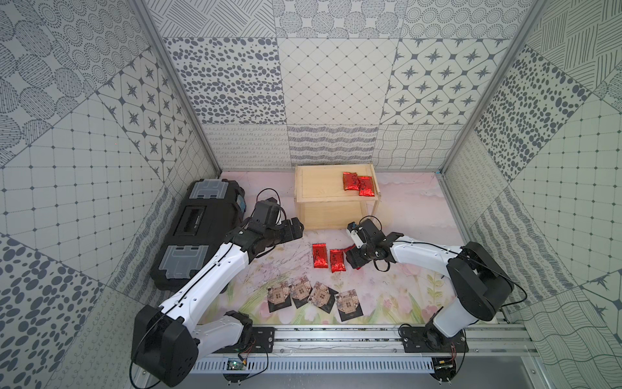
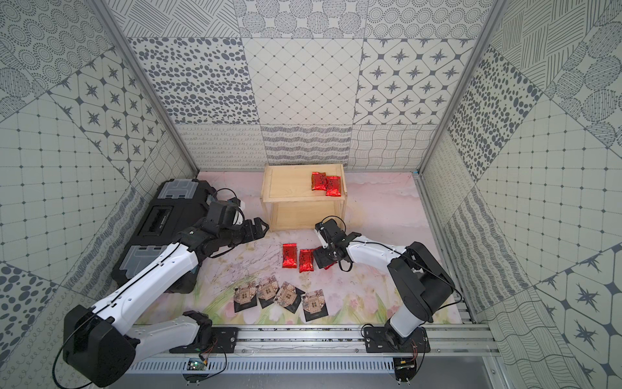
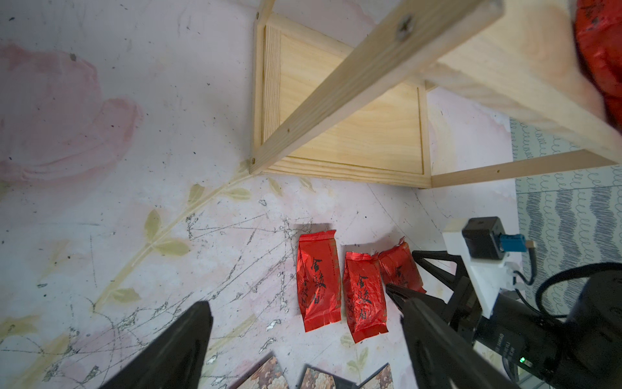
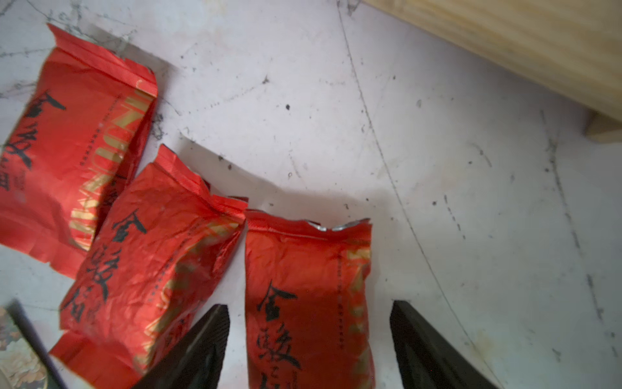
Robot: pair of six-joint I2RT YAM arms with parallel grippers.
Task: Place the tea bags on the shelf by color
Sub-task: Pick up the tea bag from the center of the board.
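1. Both top views: two red tea bags (image 1: 350,182) on shelf (image 1: 319,192) top tier; three more red + four black sachets (image 1: 300,295) on bench (image 1: 404,208).
2. Left wrist: left pincer (image 3: 296,296) open, empty, over bench.
3. Right wrist: right pincer (image 4: 309,305) open, astride one red sachet (image 4: 303,269), no squeeze yet. Foil prob. light, crinkly, slick; pinch across narrow mid-body.

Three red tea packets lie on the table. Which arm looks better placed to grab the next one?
The right arm. Its open right gripper sits over a red tea bag, one jaw on either side. The left gripper, also open, hovers farther off, near the shelf.
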